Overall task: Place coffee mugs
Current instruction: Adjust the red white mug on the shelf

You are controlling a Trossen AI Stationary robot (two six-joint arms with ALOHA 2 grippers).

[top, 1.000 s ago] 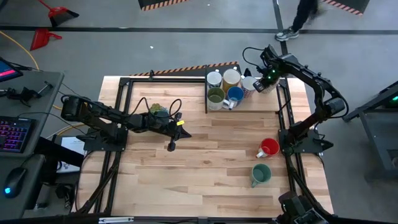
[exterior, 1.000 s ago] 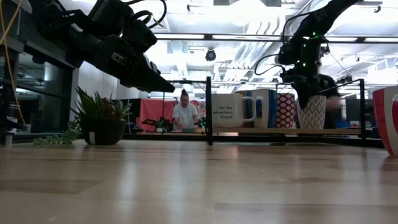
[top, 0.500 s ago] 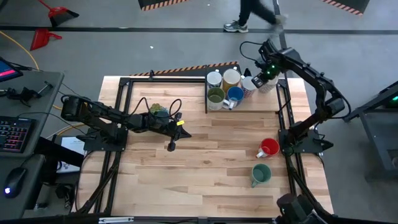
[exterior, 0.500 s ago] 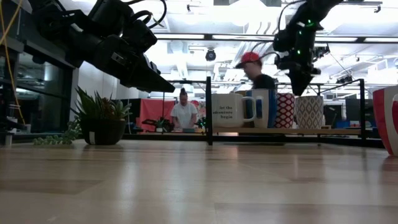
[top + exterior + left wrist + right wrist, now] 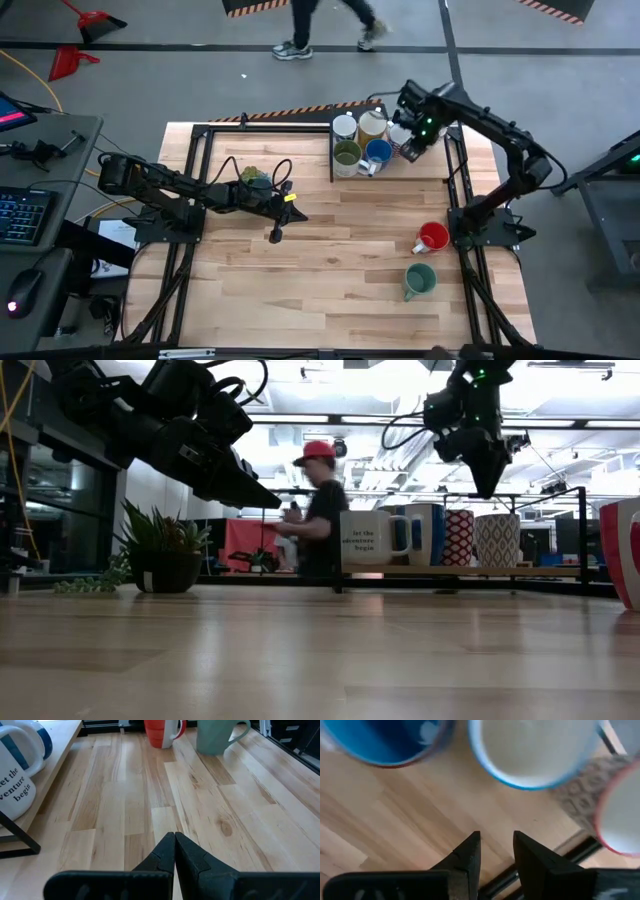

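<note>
From above, a cluster of mugs (image 5: 365, 142) already stood packed on the black-framed rack (image 5: 336, 172) at the table's twelve-to-one o'clock edge, while a red mug (image 5: 432, 237) and a teal mug (image 5: 419, 280) waited on the bare boards toward four o'clock, so the job looked most of the way done with those two left. The right gripper (image 5: 409, 151) hovered over the rack's right end, and the left gripper (image 5: 275, 235) rested near the centre. At table height, the right gripper (image 5: 489, 487) hung above the patterned mugs (image 5: 497, 539), holding nothing (a person walked behind). The left wrist camera showed its fingers (image 5: 186, 857) pressed together, empty. The right wrist camera showed its fingers (image 5: 468, 856) narrowly parted over the wood, clear of the blue-rimmed mug (image 5: 536, 752).
</note>
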